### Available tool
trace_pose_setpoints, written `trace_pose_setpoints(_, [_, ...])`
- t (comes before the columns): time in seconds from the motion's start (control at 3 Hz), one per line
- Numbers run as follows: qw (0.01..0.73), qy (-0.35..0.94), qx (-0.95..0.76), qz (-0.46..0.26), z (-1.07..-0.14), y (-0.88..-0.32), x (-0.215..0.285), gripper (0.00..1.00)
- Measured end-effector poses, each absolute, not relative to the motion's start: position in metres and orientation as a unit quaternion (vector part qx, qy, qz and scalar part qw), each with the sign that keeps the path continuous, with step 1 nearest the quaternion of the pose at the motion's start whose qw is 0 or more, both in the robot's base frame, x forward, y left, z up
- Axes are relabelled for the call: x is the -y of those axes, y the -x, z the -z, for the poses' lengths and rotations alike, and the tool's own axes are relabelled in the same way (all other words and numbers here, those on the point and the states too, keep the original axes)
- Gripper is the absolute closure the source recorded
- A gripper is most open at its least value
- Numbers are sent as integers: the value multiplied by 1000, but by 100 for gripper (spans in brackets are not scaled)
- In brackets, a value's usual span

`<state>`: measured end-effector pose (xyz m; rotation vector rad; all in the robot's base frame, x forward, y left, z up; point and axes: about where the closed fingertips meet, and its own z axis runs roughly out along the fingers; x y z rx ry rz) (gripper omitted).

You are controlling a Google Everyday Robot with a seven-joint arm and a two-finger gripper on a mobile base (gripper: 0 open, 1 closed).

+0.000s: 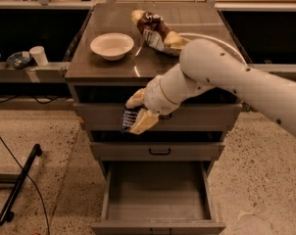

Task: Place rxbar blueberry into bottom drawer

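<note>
My gripper [136, 112] hangs in front of the top drawer's face, left of centre, and is shut on the rxbar blueberry [129, 119], a small dark navy bar with pale text lines held upright between the pale fingers [144, 122]. The bottom drawer [158, 218] is pulled out below, its wide grey tray showing nothing inside. The bar is well above the tray and near its left half.
On the cabinet top stand a white bowl [112, 45] and a brown, white and yellow snack bag [156, 30]. The middle drawer [159, 151] is shut. A black bar [18, 185] and cables lie on the floor at left. A cup and small bowls sit on a low shelf.
</note>
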<state>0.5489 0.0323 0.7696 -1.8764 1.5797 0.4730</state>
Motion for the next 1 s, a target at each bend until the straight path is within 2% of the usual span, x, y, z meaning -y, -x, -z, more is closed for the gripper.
trace_pose_setpoints(0.33, [387,641,-610,-257,-678,-538,1,100])
trace_pose_setpoints(0.67, [404,579,-647,-288,-587,-519,58,100])
trace_pose_setpoints(1.0, [404,580,-647,-286,-587,-519,60,100])
